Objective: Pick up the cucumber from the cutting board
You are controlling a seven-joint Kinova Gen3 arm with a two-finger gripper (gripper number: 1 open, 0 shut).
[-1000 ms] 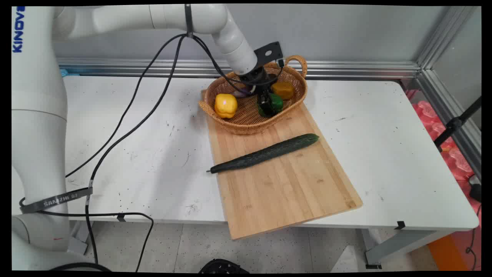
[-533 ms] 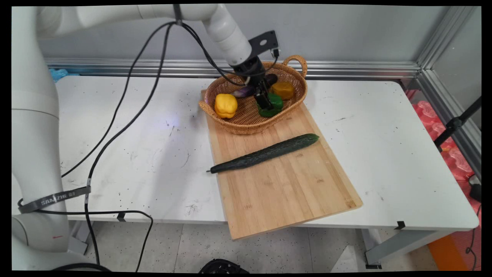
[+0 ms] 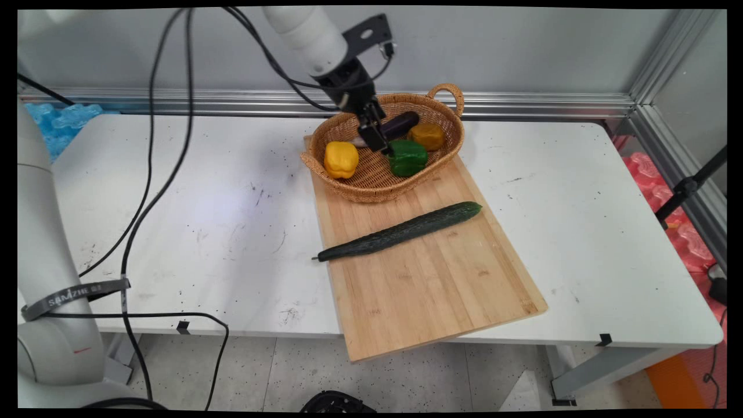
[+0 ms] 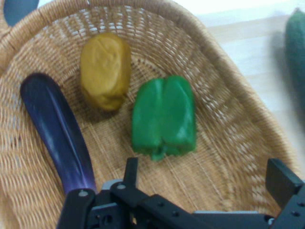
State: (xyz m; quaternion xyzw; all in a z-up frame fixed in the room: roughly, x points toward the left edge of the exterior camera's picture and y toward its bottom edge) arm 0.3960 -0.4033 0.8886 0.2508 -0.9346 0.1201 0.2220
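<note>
- The gripper (image 4: 205,179) hangs above the wicker basket (image 3: 371,188), fingers spread apart and empty.
- Nearest below it lies the green bell pepper (image 4: 164,117), with an orange pepper (image 4: 105,69) and a purple eggplant (image 4: 57,131) beside it.
- A yellow pepper (image 3: 341,159) sits at the basket's left end.
- A cucumber (image 3: 400,231) lies on the wooden cutting board (image 3: 435,290), clear of the basket.

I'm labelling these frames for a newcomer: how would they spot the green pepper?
Find the wicker basket at the far end of the wooden cutting board. The green pepper sits at its near right, just below the gripper, the only green thing inside the basket.
</note>
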